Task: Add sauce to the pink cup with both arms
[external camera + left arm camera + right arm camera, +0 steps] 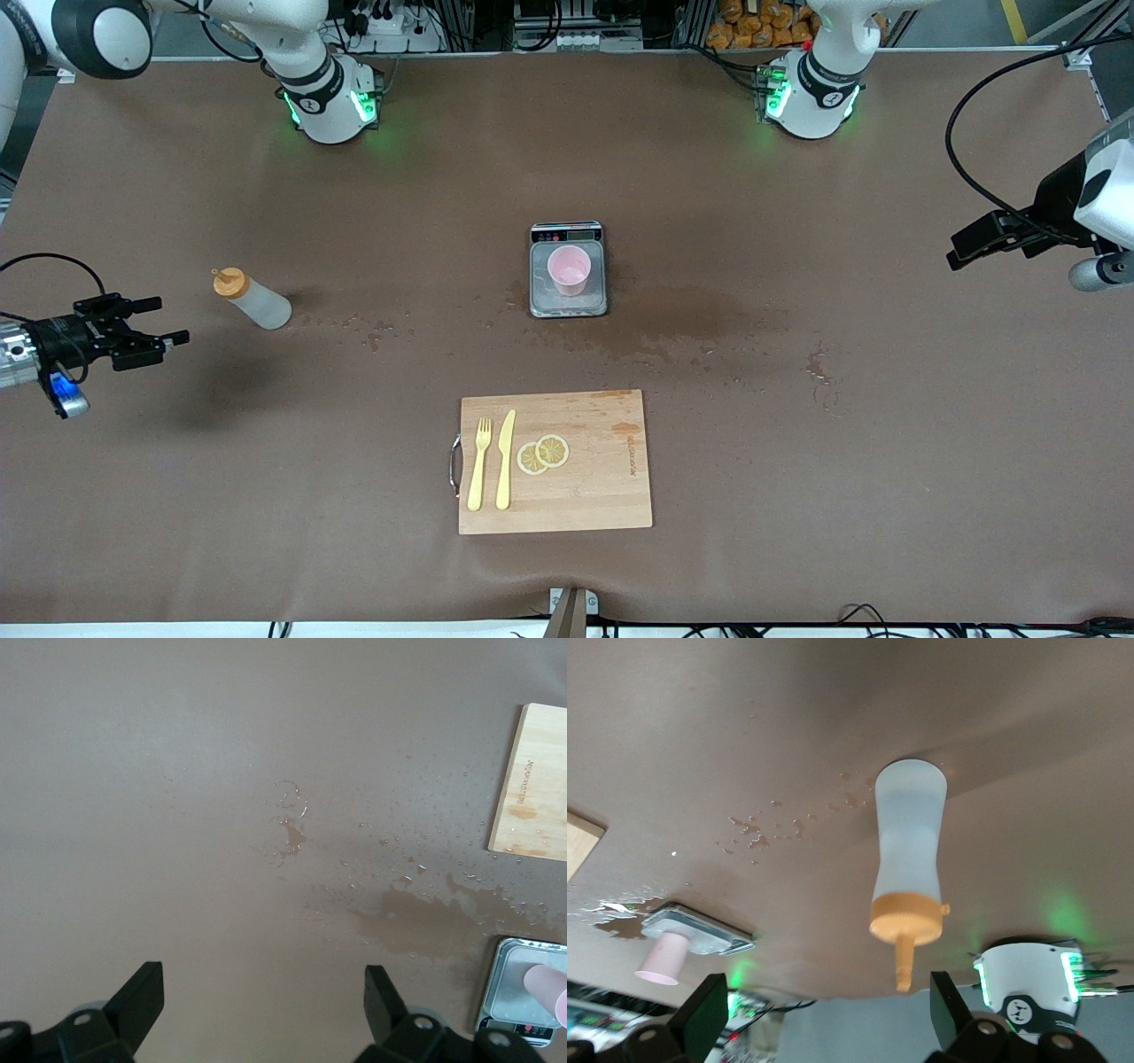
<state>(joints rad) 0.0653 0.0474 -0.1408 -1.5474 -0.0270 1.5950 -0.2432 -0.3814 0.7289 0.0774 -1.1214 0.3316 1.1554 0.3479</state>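
The sauce bottle (252,299), whitish with an orange nozzle cap, stands on the table toward the right arm's end. It also shows in the right wrist view (908,850). My right gripper (164,321) is open and empty, beside the bottle and apart from it, with its fingers pointing at it (828,1010). The pink cup (569,269) stands on a small scale (542,303) at mid-table, and shows in both wrist views (664,958) (551,989). My left gripper (966,248) hangs open and empty over the left arm's end of the table (261,1001).
A wooden cutting board (602,483) lies nearer the front camera than the scale, with a yellow fork (479,462), a yellow knife (506,458) and two lemon slices (543,454). Wet stains (691,315) spread over the brown table cover beside the scale.
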